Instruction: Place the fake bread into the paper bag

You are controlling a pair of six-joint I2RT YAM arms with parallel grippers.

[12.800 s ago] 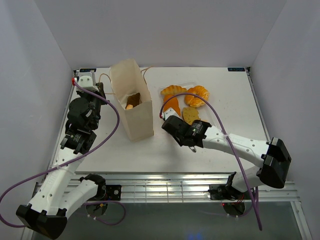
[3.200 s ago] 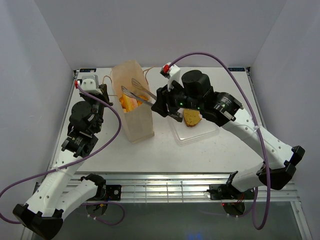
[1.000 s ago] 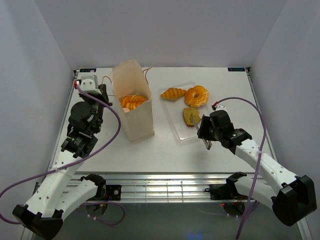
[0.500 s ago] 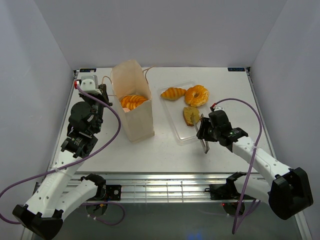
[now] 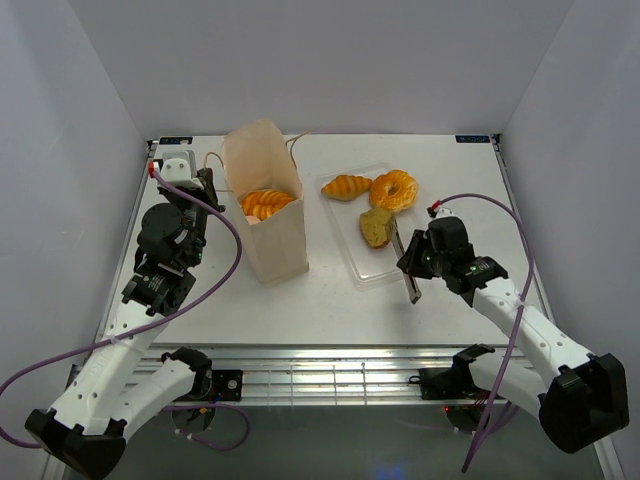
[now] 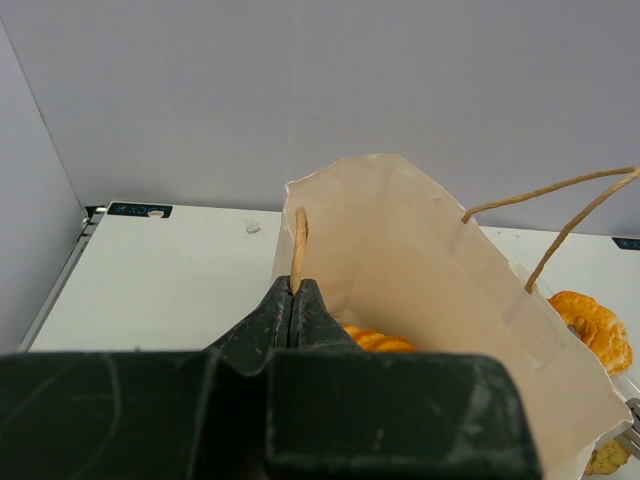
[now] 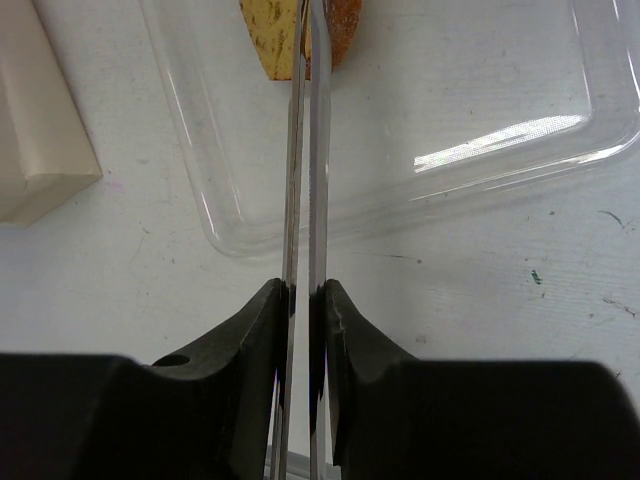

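You see a pale tan bag [image 5: 280, 250], ridged orange bread [image 5: 268, 203], a striped golden croissant [image 5: 347, 187], a yellow-brown slice [image 5: 376, 228], silver tongs [image 5: 412, 288] and a clear tray [image 5: 372, 268].

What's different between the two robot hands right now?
The left gripper pinches the bag directly, by its handle; the right gripper holds metal tongs, whose tips squeeze a yellow slice. The left sits beside the upright bag; the right reaches over the clear tray. Both are black two-finger claws, closed on something.
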